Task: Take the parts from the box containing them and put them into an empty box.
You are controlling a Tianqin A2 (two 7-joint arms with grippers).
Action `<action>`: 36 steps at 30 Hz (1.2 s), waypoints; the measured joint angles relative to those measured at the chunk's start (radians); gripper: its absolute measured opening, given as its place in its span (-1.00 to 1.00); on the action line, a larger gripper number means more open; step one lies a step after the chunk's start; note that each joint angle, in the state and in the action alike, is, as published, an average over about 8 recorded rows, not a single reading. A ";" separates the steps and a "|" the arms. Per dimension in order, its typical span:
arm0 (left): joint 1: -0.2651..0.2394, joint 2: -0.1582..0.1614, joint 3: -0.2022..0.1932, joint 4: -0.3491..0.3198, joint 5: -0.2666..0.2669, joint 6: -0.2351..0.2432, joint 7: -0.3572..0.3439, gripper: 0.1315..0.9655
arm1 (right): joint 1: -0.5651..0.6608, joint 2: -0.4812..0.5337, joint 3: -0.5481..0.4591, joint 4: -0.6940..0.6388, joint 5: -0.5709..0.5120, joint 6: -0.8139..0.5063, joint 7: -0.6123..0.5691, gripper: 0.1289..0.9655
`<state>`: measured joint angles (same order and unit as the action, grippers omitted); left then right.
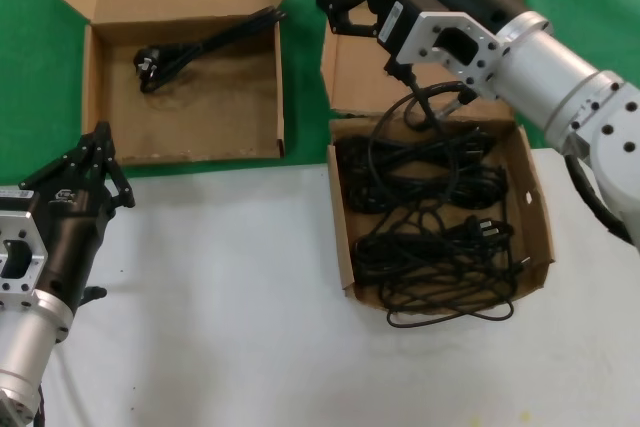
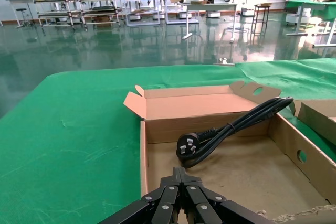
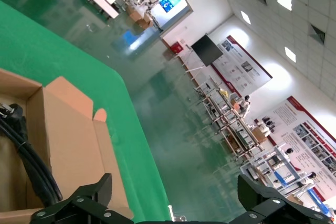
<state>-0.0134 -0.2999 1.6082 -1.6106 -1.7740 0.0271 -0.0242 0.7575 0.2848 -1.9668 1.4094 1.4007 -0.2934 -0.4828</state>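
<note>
I see the right gripper [image 1: 335, 5] raised over the squarish box's [image 1: 537, 237] lid, jaws spread wide, holding nothing; remaining power cables [image 1: 430, 222] lie tangled in that box; one cable [image 1: 205, 47] sits in the wider box [image 1: 95, 97] — rear part; left gripper [image 1: 100, 162] parked near table edge, fingers closed, empty.

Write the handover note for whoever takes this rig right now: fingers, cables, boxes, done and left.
Right gripper: fingers open, empty, raised over the gap between the two boxes, by the squarish box's lid.
Left gripper: fingers shut, empty, parked low near the wide box's front wall.
Wide box: one power cable lies along its far side.
Squarish box: a tangle of cables inside.
Done: one cable in the wide box.
Left: the cables in the squarish box.
</note>
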 joint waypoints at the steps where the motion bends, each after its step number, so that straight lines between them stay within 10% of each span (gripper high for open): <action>1: 0.000 0.000 0.000 0.000 0.000 0.000 0.000 -0.97 | -0.006 0.000 0.003 0.004 0.006 0.003 -0.001 0.51; 15: 0.002 0.000 -0.001 0.002 -0.004 -0.004 0.004 -0.87 | -0.116 0.003 0.056 0.033 0.064 0.046 0.066 0.86; 36: 0.006 0.000 -0.003 0.005 -0.011 -0.012 0.010 -0.02 | -0.326 0.007 0.158 0.084 0.174 0.127 0.203 1.00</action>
<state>-0.0076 -0.2999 1.6047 -1.6061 -1.7851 0.0156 -0.0138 0.4311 0.2916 -1.8090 1.4938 1.5749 -0.1666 -0.2800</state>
